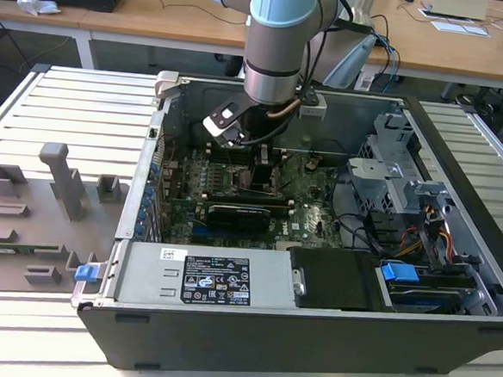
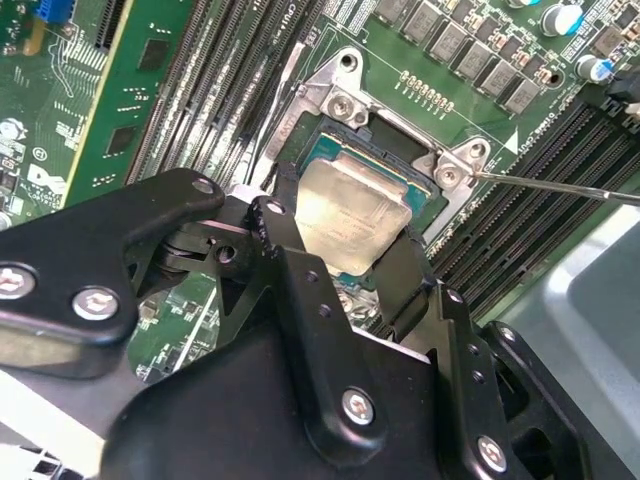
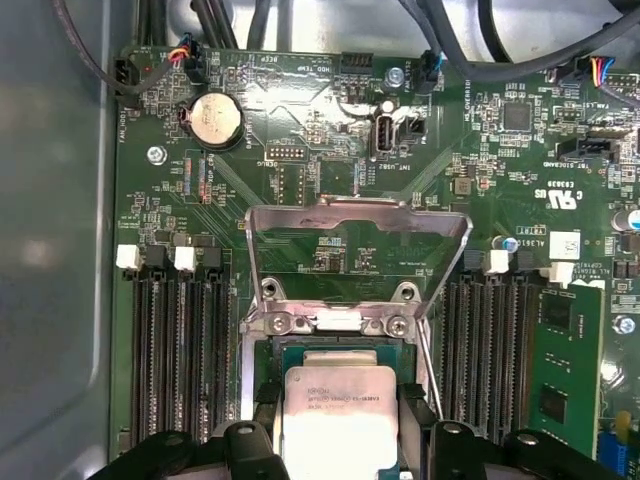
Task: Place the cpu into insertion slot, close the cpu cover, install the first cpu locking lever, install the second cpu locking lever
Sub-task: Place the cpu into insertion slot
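A: What is held by the jaws?
B: The cpu (image 2: 350,215) is held. It is gripped on two opposite edges by the black fingers (image 2: 285,250), so the jaws are closed only as far as the chip's width allows.
A: Where is the cpu found?
B: In both wrist views it is seen directly over the insertion slot (image 2: 395,150), inside the silvery rim. Whether it lies flat on the contacts or is kept just above them cannot be told.
A: Is the cpu cover closed?
B: No. In the first wrist view the cpu cover (image 3: 300,213) is seen raised on its hinge, at the side of the slot away from the jaws. The green motherboard (image 3: 300,130) is seen through its window.
A: What can be said of the levers?
B: A thin metal lever (image 2: 560,188) is seen in the second wrist view. It is led away from one corner of the slot, above the long black memory slots (image 2: 500,230).
A: How is the exterior view laid out?
B: The arm (image 1: 279,44) is seen reaching down into an open computer case (image 1: 311,331), which is laid on a slatted desk (image 1: 68,98). Grey fixtures (image 1: 62,184) are placed on the desk at the exterior view's left, just beside the case.
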